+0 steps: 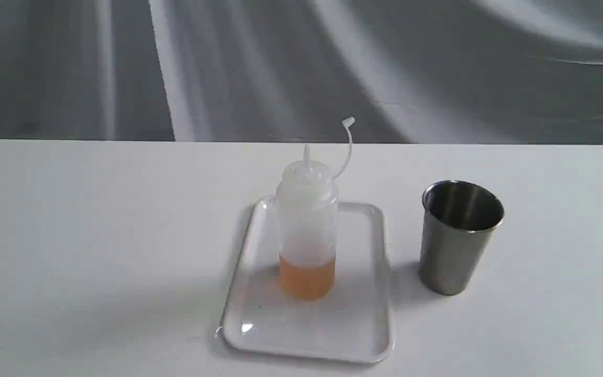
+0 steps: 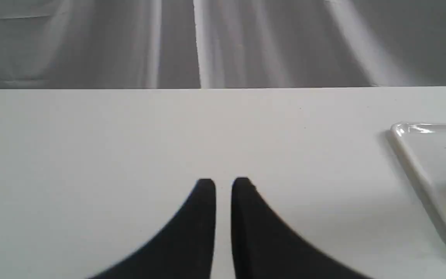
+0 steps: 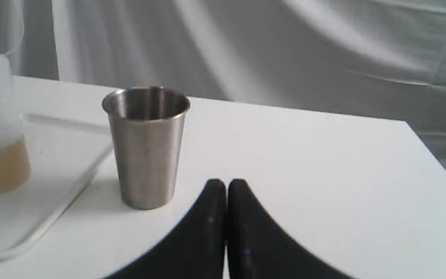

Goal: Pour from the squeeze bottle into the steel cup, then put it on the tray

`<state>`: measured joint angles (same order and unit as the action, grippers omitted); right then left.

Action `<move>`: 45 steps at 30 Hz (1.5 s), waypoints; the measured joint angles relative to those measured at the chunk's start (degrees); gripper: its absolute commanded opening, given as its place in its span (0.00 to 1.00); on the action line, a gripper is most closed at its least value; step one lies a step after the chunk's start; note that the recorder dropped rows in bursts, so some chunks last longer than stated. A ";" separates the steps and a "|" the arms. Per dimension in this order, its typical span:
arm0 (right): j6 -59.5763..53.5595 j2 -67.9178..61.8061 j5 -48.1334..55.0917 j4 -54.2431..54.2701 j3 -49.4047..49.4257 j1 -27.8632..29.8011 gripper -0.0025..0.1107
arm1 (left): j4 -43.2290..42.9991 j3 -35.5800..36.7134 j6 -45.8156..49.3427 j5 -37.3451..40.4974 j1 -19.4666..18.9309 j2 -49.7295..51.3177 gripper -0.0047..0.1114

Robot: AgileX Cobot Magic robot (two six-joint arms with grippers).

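— When you look across the white table point(image 1: 97, 235), what stands on it?

— A squeeze bottle point(image 1: 306, 220) of plain translucent white plastic stands upright on a flat white tray point(image 1: 364, 314) near the middle of the table. Its pointed nozzle point(image 1: 306, 153) is uncovered. The thin cap strap point(image 1: 347, 149) curls up and away to the right in the exterior view. Orange-amber liquid point(image 1: 306, 277) fills roughly the bottom quarter of the bottle.

— And the cup?

— The steel cup point(image 1: 456, 246) is plain brushed metal with a rolled rim. It stands upright on the table just to the right of the tray and does not touch it. I can see its steel inner wall, but I cannot tell whether anything lies at the bottom.

— How are your claws set?

— My left gripper point(image 2: 223, 181) is held high over bare table, with one corner of the tray off to its side. Its two black fingers are drawn almost together, with only a thin strip of table showing between them, and they grip nothing. My right gripper point(image 3: 227, 181) is clenched tip to tip and empty. It is over the table near the cup and not touching it.

— What lies behind?

— Grey draped cloth point(image 1: 280, 68) hangs along the far edge of the table.
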<state>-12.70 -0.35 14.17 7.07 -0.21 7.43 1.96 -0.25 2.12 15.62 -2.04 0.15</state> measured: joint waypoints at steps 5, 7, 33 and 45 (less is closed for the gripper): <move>0.17 0.00 4.53 0.00 0.00 0.00 0.02 | 0.00 0.00 0.00 0.00 0.00 0.00 0.11; 0.84 0.00 4.99 0.00 0.00 0.00 0.02 | 0.00 0.00 0.00 0.00 0.00 0.00 0.11; 1.21 0.00 5.42 0.00 0.00 0.00 0.02 | 0.00 0.00 0.00 0.00 0.00 0.00 0.11; 1.21 0.00 5.42 0.00 0.00 0.00 0.02 | 0.00 0.00 0.00 0.00 0.00 0.00 0.11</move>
<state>-11.49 -0.35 19.59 7.07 -0.21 7.43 1.96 -0.25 2.12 15.62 -2.04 0.15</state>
